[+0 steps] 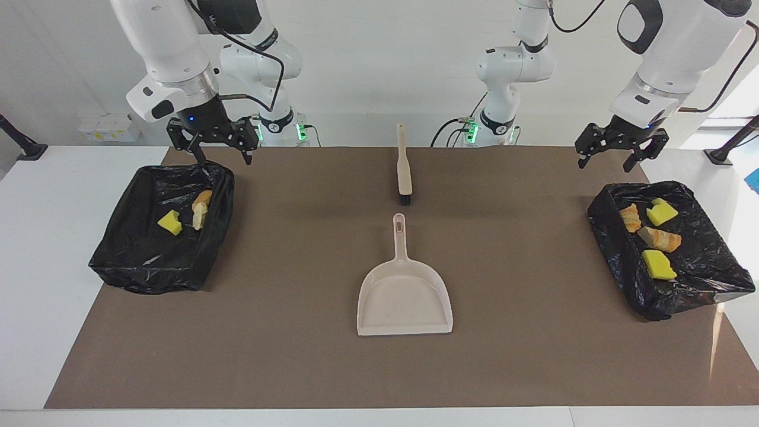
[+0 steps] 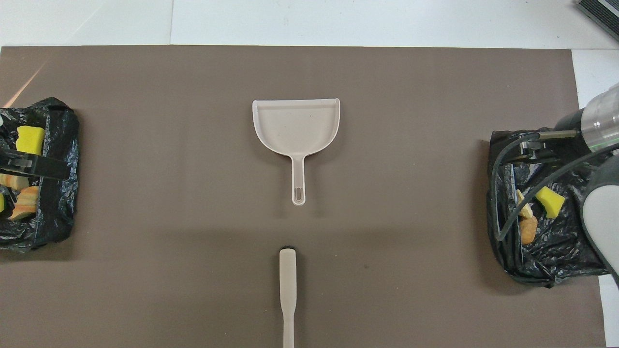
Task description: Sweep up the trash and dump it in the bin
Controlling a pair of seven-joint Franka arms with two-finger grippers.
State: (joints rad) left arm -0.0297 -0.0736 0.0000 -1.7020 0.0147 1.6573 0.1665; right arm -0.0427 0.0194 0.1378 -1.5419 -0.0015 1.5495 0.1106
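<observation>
All trash (image 1: pixel 651 238) is lying inside the two bins (image 1: pixel 121 270). Left claw (image 1: pixel 619 155) and right claw (image 1: pixel 219 149) are hovering wide and empty; retracting both arms likely comes next.

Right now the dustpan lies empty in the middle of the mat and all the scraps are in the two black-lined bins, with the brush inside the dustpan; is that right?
Not quite: the brush is not in the dustpan. It lies on the mat apart from it, nearer to the robots, as the facing view shows. The rest holds.
</observation>
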